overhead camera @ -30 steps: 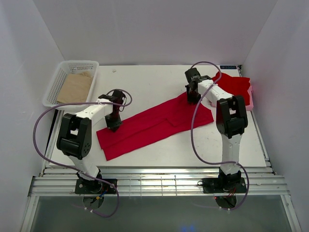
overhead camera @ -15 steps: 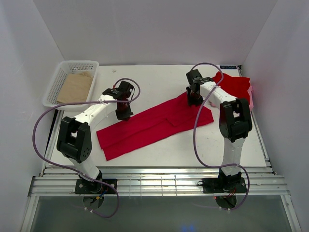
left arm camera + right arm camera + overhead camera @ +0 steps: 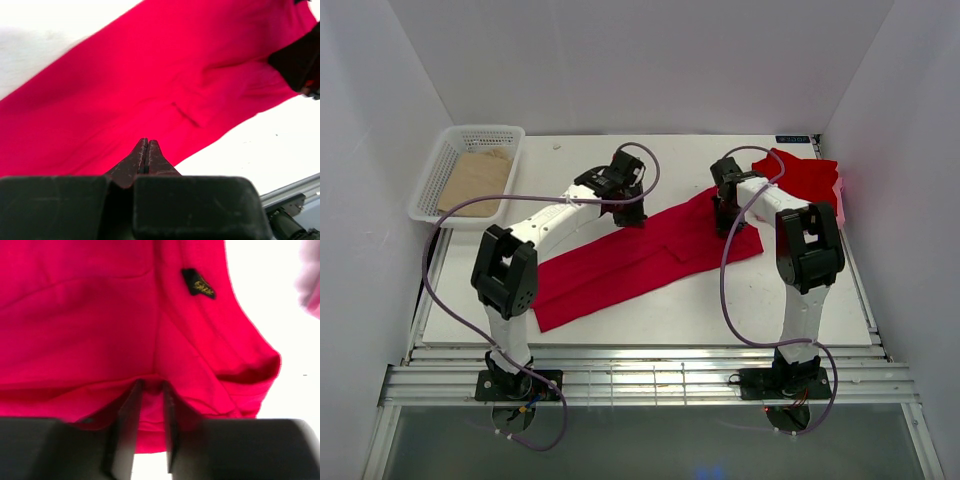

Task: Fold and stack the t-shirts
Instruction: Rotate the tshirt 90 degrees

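Note:
A red t-shirt [image 3: 650, 250], folded into a long band, lies slantwise across the table [image 3: 620, 165]. My left gripper [image 3: 630, 215] hovers shut over its far edge near the middle. In the left wrist view the fingertips [image 3: 147, 142] meet with nothing between them, above the shirt [image 3: 150, 75]. My right gripper [image 3: 725, 222] is down on the shirt's right end. Its jaws [image 3: 150, 385] stand a little apart, tips pressed into the cloth [image 3: 90, 315], with a low ridge of it between them. A black label [image 3: 198, 283] shows ahead. Another red t-shirt [image 3: 805, 175] lies bunched at the back right.
A white basket [image 3: 440, 165] at the back left holds a tan sheet [image 3: 475, 180]. A pale pink piece [image 3: 838, 205] lies under the back-right shirt, by the right wall. White walls close in the table on three sides.
The left arm has swung from the shirt's left end up and right to its far edge, staying shut. The right gripper has shifted slightly nearer on the shirt's right end and its jaws have parted.

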Tool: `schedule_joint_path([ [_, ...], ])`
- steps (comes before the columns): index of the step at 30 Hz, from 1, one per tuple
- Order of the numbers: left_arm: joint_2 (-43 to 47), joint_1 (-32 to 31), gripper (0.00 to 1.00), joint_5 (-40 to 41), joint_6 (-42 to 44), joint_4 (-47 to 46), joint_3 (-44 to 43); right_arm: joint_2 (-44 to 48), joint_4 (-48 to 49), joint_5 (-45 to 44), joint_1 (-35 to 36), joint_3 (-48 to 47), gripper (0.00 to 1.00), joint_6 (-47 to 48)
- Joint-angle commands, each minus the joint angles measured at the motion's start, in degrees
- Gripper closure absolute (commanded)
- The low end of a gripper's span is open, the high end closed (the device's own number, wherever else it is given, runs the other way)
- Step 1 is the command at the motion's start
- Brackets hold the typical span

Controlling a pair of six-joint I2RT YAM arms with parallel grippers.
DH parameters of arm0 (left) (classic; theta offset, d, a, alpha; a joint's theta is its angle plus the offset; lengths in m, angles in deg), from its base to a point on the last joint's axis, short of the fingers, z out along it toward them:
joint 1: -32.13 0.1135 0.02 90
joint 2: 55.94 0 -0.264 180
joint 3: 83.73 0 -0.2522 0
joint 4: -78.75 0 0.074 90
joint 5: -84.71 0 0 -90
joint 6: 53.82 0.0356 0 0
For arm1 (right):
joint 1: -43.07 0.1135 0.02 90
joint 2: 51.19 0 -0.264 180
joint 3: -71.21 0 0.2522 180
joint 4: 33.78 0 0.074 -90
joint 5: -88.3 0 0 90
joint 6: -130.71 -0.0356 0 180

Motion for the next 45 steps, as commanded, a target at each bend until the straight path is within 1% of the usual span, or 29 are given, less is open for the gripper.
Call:
schedule_joint_path([
  [1,-1.74,-1.35,1.0,-2.56,-0.76,-0.87,-4.51,2.71,-0.11,1.3,-0.16,1.52,0.84,-0.45],
  [2,-3.05,-1.7,1.0,-2.91,-0.94,-0.87,-5.12,2.8,-0.11,1.66,-0.16,1.78,0.88,-0.45],
  [4,-4.46,-2.67,1.0,-3.09,-1.2,-0.78,-6.88,3.33,-0.02,2.36,-0.16,2.4,0.92,-0.36],
  [9,-8.77,-5.74,1.0,-3.53,-1.82,-1.04,-9.96,5.96,0.24,3.59,-0.07,4.24,0.92,-0.62],
  [13,-11.67,-9.87,1.0,-3.71,-1.82,-1.13,-13.03,8.68,-0.46,4.47,-0.07,5.91,0.92,-0.62],
  [22,-13.87,-15.15,1.0,-3.53,-2.7,-1.31,-13.31,11.24,-2.3,6.4,0.11,7.15,0.92,-0.62],
  [25,-14.23,-15.94,1.0,-3.36,-2.87,-1.48,-11.72,11.5,-3.35,7.63,0.28,7.06,0.92,-0.71],
  [32,-13.7,-16.56,1.0,0.42,-2.79,-2.09,-8.3,13.09,-5.91,8.78,0.9,6.97,0.92,-0.8],
  [33,-13.35,-16.56,1.0,3.21,-2.7,-2.62,-7.68,13.52,-6.08,8.78,0.98,7.06,0.92,-0.8],
  [39,-13.96,-16.47,1.0,7.97,-2.26,-2.97,-6.89,15.63,-6.79,8.6,1.16,8.9,0.92,-1.41],
  [45,-13.96,-16.56,1.0,8.95,-3.31,-3.68,-6.97,16.42,-7.93,8.87,1.42,9.87,0.92,-1.32],
])
